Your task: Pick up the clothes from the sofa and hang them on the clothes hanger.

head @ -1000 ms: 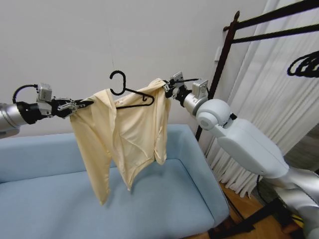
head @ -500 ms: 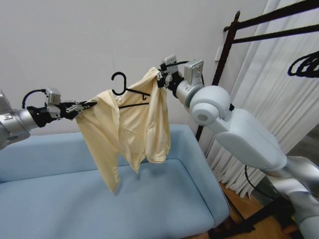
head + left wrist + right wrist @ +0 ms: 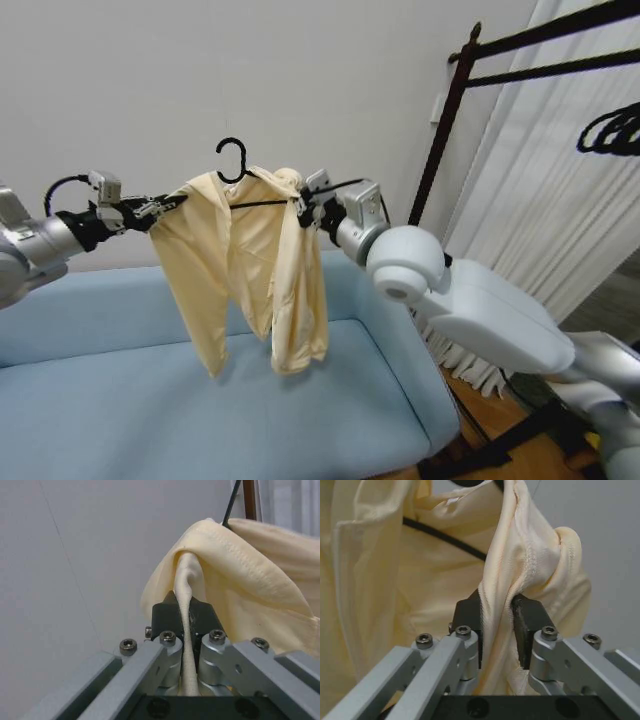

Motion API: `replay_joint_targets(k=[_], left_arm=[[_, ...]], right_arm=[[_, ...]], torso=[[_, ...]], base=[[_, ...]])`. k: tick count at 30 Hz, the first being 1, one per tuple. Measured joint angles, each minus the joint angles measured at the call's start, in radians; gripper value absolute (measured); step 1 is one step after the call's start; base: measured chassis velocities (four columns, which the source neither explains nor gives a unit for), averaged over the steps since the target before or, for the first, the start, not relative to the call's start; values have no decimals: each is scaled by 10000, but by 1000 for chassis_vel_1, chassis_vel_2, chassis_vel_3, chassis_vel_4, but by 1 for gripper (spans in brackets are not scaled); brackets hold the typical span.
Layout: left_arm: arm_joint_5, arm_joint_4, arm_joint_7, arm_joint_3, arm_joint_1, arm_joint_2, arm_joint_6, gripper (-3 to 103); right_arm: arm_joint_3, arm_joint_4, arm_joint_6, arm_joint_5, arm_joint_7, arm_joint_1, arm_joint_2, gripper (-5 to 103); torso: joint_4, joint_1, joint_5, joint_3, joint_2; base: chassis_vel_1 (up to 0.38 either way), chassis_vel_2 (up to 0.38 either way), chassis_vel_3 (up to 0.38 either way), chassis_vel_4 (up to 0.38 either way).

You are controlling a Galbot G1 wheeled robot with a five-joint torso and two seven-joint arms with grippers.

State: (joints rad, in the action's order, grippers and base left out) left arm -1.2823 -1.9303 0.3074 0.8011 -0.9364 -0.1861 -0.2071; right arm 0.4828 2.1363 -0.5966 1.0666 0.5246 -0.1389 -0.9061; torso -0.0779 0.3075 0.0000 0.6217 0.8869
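A pale yellow shirt [image 3: 245, 270] hangs in the air above the sofa, draped over a black hanger [image 3: 240, 175] whose hook points up. My left gripper [image 3: 168, 206] is shut on the shirt's left shoulder edge; the wrist view shows a fold of cloth [image 3: 186, 615] pinched between the pads. My right gripper [image 3: 303, 208] is opening at the shirt's right shoulder, the fabric [image 3: 500, 610] loosely between its black pads [image 3: 527, 625]. The hanger bar [image 3: 445, 539] runs across the shirt's open front. Both sleeves dangle down.
The light blue sofa [image 3: 150, 400] lies below the shirt. A dark clothes rack [image 3: 455, 90] stands at the right by white curtains [image 3: 560, 220], with another black hanger [image 3: 610, 128] on it. A plain wall is behind.
My right gripper has moved left and lower, bunching the shirt narrower on the hanger. The left gripper stayed nearly in place. The hanger hook rose slightly.
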Motion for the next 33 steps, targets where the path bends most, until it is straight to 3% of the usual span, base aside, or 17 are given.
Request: replay_joint_targets(k=[1, 7, 8, 10, 13, 14, 21, 25, 33], left_arm=[[-3, -21, -70, 0, 5, -2, 79, 2], [-214, -184, -316, 6, 32, -93, 465, 2], [-214, -184, -316, 6, 32, -93, 465, 2], [-433, -199, -197, 51, 33, -187, 571, 2], [-582, -140, 139, 86, 28, -281, 668, 2], [-582, -140, 139, 86, 28, -281, 668, 2], [-802, -14, 698, 132, 35, -231, 705, 2], [-928, 119, 952, 150, 56, -81, 733, 2], [-1168, 129, 1018, 243, 80, 122, 748, 2]], right_arm=[[108, 20, 31, 2, 3, 50, 1, 19], [381, 46, 213, 44, -5, 114, 0, 46], [381, 46, 213, 44, -5, 114, 0, 46], [346, 181, 318, 231, 69, 232, 9, 51], [-101, 162, 683, 628, -9, 264, 194, 68], [-101, 162, 683, 628, -9, 264, 194, 68], [-1220, -702, 1248, 2644, 70, 93, -154, 94], [-1323, -1185, 1402, 3735, 769, 56, -874, 100], [-942, -1735, 1548, 3696, 1114, 354, -1529, 100]], torso=[[0, 0, 0, 0, 0], [0, 0, 0, 1, 0], [0, 0, 0, 1, 0], [0, 0, 0, 0, 0], [0, 0, 0, 0, 0], [0, 0, 0, 0, 0], [-1, 1, 1, 1, 0], [3, 1, -2, 1, 0], [0, 2, -1, 1, 0]], base=[[0, 0, 0, 0], [0, 0, 0, 0], [0, 0, 0, 0], [0, 0, 0, 0], [0, 0, 0, 0], [0, 0, 0, 0], [0, 0, 0, 0], [0, 0, 0, 0], [0, 0, 0, 0]])
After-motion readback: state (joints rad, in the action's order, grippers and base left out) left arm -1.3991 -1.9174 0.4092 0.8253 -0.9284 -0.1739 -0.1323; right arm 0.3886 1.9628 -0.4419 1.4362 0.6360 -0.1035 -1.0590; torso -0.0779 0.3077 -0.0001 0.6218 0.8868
